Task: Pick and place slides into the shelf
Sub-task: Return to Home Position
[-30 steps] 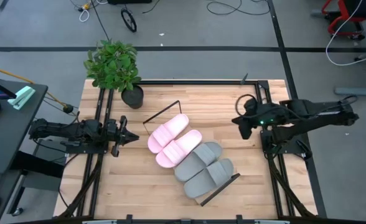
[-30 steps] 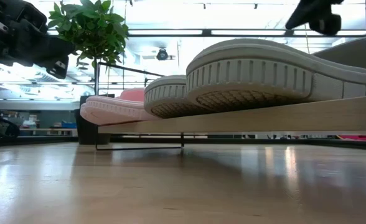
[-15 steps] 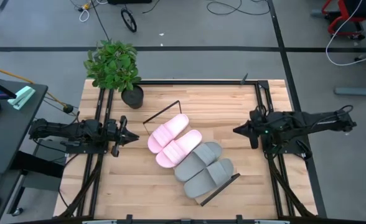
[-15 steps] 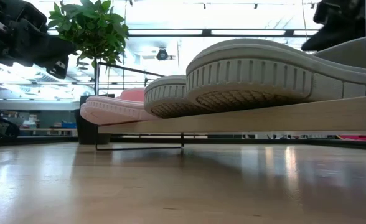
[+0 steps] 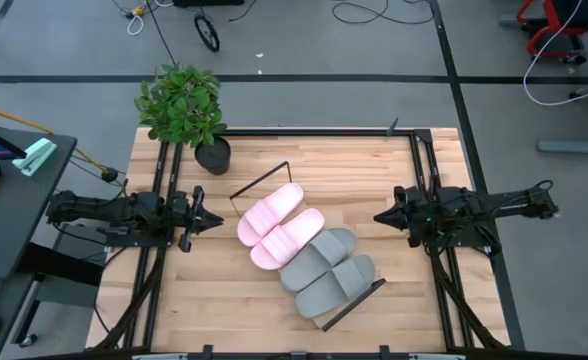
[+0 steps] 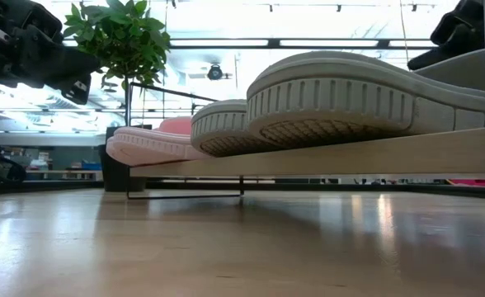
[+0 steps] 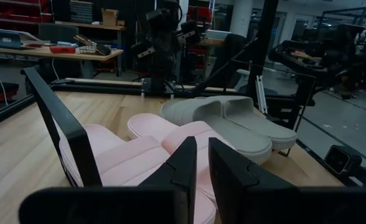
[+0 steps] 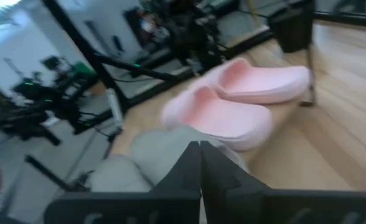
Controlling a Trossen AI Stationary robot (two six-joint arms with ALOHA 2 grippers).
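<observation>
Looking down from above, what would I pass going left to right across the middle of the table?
left gripper → pink slides → grey slides → right gripper

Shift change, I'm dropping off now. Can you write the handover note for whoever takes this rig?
Left end effector: empty, fingers slightly apart, at the left side of the table.
Right end effector: empty, shut, at the right side.
Two pink slides and two grey slides lie side by side on the shelf.
Placing looks done.
Left: confirm both arms are home.
</observation>
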